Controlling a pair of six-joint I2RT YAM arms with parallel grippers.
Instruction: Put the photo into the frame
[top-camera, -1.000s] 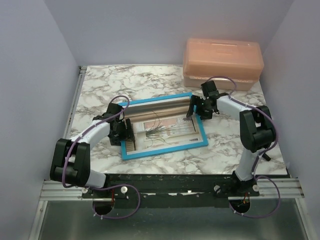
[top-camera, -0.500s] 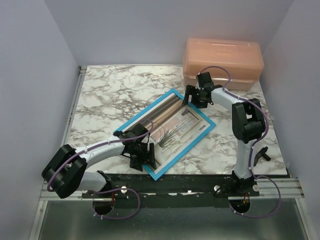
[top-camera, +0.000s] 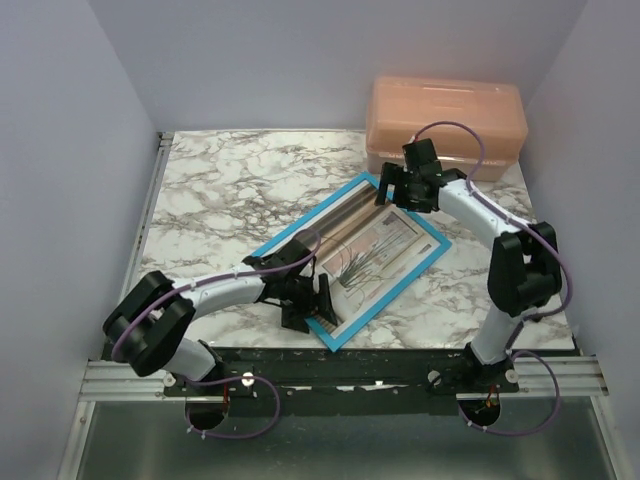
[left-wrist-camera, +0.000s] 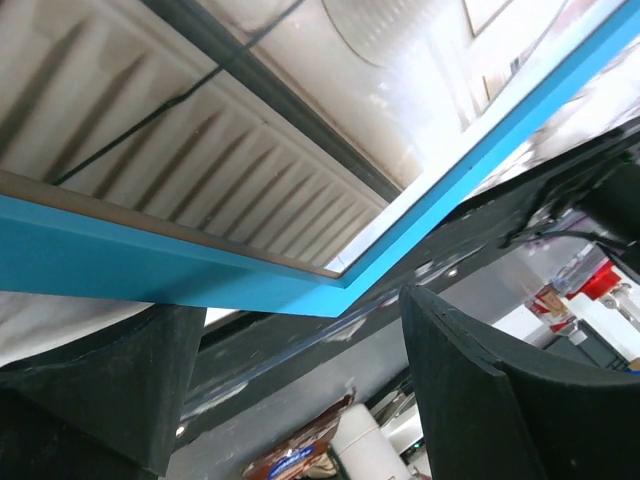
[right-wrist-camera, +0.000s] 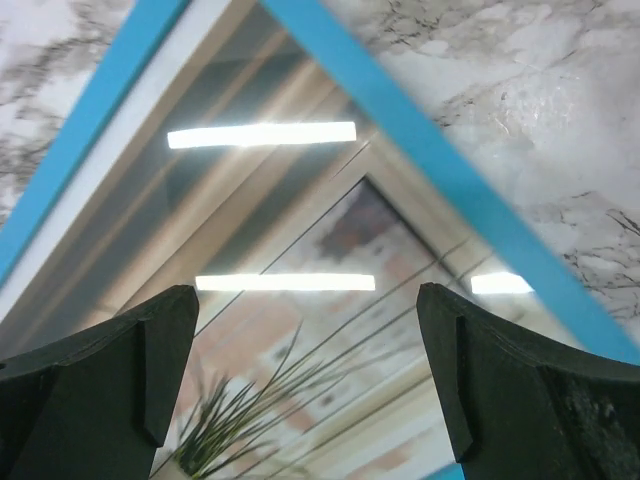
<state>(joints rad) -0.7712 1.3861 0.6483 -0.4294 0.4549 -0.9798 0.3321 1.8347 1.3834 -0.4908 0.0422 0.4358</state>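
Observe the frame (top-camera: 310, 218) lying diagonally mid-desk (top-camera: 220, 180), photo (top-camera: 375, 255) inside. Left end effector (top-camera: 312, 308), released, sits at its lower corner; right end effector (top-camera: 393, 195), released, hovers over its upper corner.

The white table (top-camera: 220, 190), veined in grey like marble, carried two things. The blue frame (top-camera: 392, 298) lay flat and skewed around its middle, long sides running from about 8 toward 2 o'clock, its nearest corner close to the table's edge at 6 o'clock. A lidded peach box (top-camera: 445, 115) stood at 1 o'clock, near the frame's far corner.
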